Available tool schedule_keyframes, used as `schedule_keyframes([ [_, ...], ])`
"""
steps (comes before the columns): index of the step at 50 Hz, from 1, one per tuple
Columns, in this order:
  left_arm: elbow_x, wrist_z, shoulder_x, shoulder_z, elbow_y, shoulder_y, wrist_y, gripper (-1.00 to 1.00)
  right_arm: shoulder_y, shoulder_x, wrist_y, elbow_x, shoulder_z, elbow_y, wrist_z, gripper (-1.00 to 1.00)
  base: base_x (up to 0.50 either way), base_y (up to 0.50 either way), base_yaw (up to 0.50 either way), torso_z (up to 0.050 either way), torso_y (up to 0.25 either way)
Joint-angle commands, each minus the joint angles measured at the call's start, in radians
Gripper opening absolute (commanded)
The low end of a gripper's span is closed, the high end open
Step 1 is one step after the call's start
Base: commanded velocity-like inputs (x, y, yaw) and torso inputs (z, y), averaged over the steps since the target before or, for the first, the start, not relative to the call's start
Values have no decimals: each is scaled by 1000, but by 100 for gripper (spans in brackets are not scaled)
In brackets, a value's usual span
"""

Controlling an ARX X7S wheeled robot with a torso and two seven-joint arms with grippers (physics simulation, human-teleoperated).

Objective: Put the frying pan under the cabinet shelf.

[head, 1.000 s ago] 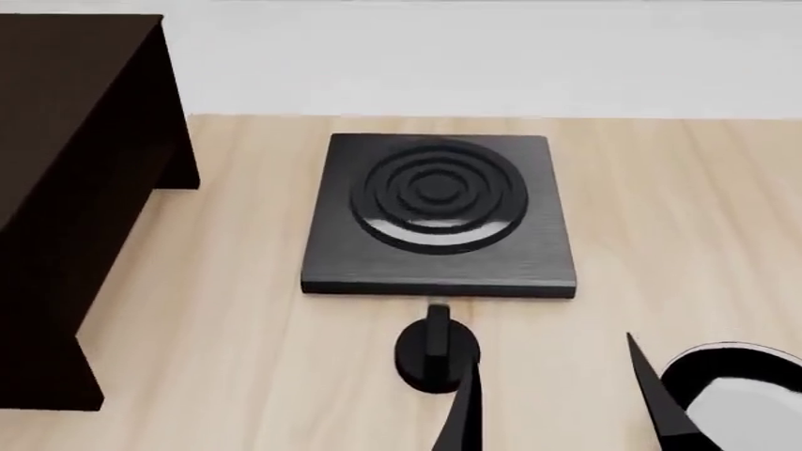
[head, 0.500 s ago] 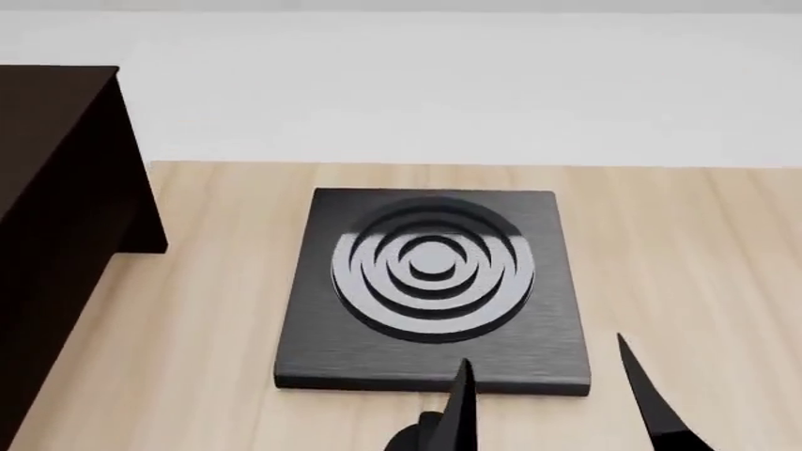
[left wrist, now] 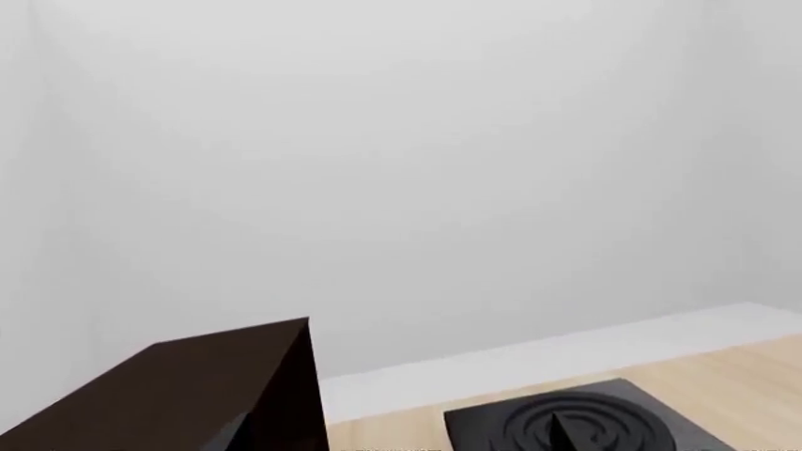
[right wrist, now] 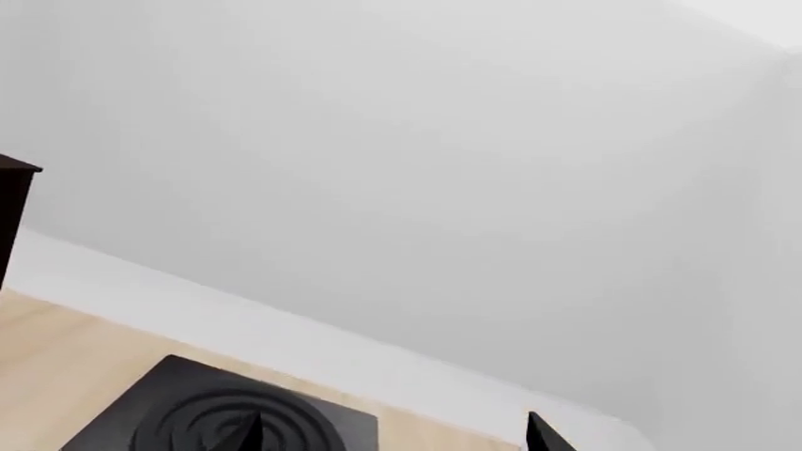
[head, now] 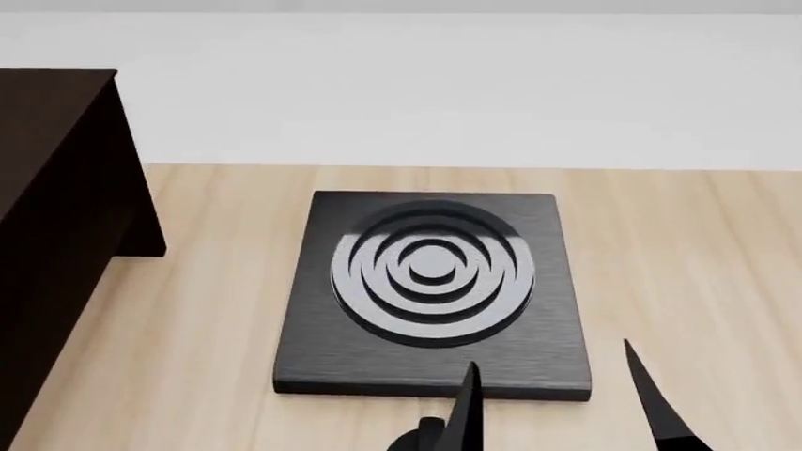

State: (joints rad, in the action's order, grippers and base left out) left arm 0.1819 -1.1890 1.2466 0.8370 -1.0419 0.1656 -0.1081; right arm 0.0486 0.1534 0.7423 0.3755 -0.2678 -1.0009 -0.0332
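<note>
The frying pan (head: 420, 438) is out of the head view; the burner's knob shows as a dark rounded edge at the bottom of the frame, just beside the left finger of the right gripper (head: 558, 399) and slightly to that finger's left. The right gripper's two black fingers stand well apart with only bare table (head: 701, 282) between them, holding nothing. Just beyond their tips lies the square burner plate (head: 433, 291), its concentric rings catching pale light. Far off to the left of the jaws stands the cabinet shelf (head: 56, 225), dark and tall, resting on the table.

The right wrist view misses the pan altogether; it gives the burner plate (right wrist: 225, 413), a corner of the cabinet (right wrist: 15, 207) and blank wall. The left wrist view shows the cabinet's top (left wrist: 201, 395) and the plate (left wrist: 583, 423), but I cannot tell how the left gripper's jaws stand
</note>
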Motion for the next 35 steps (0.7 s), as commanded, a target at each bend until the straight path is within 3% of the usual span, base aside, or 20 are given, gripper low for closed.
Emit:
schedule_keyframes([
  [1,19,-1,-11,31,14,-39,9,100,46,-20,-27,-40,71,17,-34,100,0,0,0,0,0],
  [14,93,45,-92,21,70,-115,80,100,291,-53,-182,-190,252,50,-119,100,0,0,0,0,0],
  [35,170,119,-186,26,125,-197,147,100,581,-66,-293,-256,368,90,-211,100,0,0,0,0,0],
])
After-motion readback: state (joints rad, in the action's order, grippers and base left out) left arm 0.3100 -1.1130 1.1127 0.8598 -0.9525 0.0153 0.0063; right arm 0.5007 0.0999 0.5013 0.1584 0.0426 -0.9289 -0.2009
